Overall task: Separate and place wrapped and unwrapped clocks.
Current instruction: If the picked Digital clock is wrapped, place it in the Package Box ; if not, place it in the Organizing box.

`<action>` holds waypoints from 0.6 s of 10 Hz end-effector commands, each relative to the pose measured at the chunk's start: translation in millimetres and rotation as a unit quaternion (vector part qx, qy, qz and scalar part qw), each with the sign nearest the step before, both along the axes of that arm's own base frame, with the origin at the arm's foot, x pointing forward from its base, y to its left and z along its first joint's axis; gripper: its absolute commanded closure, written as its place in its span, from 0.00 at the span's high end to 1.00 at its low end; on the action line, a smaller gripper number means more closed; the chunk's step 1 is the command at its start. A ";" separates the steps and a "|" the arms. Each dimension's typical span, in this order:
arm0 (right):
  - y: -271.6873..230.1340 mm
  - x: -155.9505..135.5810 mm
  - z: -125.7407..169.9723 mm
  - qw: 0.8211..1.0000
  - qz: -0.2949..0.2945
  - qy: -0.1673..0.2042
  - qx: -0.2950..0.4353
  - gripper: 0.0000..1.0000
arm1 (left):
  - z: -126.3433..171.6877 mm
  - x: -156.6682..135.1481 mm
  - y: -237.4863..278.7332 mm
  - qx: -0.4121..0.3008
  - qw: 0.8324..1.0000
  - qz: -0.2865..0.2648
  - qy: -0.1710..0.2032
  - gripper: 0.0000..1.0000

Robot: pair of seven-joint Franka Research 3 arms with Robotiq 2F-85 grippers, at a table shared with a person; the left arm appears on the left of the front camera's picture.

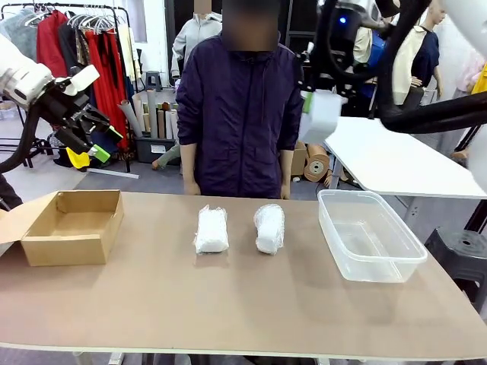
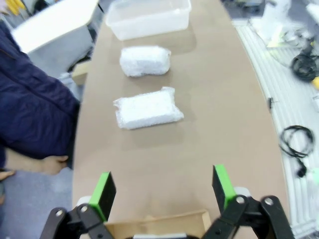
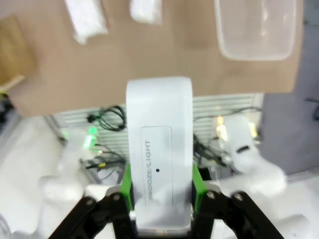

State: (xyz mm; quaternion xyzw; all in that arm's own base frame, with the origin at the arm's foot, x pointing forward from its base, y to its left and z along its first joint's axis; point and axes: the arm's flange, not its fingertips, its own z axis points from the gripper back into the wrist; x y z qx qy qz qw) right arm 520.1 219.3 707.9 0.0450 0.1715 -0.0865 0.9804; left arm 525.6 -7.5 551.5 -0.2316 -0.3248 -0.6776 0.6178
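Two wrapped clocks lie side by side mid-table, one flat and rectangular (image 1: 211, 230) (image 2: 148, 107) (image 3: 86, 20), the other rounder (image 1: 269, 227) (image 2: 145, 60) (image 3: 146, 10). The bare white unwrapped clock (image 1: 319, 115) (image 3: 159, 149), printed SNOOZE/LIGHT, hangs high above the table's right part, with my right gripper (image 3: 160, 186) shut on it between green pads. My left gripper (image 1: 95, 144) (image 2: 164, 186) is open and holds nothing, raised above the cardboard box (image 1: 70, 226) at the table's left end.
A clear plastic bin (image 1: 370, 236) (image 2: 148, 18) (image 3: 255, 31) stands at the table's right. A person in a dark jacket (image 1: 240, 114) stands at the far edge, behind the wrapped clocks. Cables (image 2: 295, 144) lie on the ribbed metal platform beside the table.
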 end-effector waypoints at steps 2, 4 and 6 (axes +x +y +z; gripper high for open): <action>-67.0 -89.9 -115.5 0.996 0.023 -0.068 -0.048 0.00 | 0.9 -4.2 0.2 0.001 1.000 -0.001 0.001 1.00; -87.6 -92.3 -142.4 0.978 0.031 -0.181 -0.101 0.00 | 0.9 -4.2 0.2 0.001 1.000 -0.001 0.001 1.00; -99.9 -86.4 -151.5 0.961 0.054 -0.246 -0.117 0.00 | 0.9 -4.2 0.2 0.001 1.000 -0.001 0.001 1.00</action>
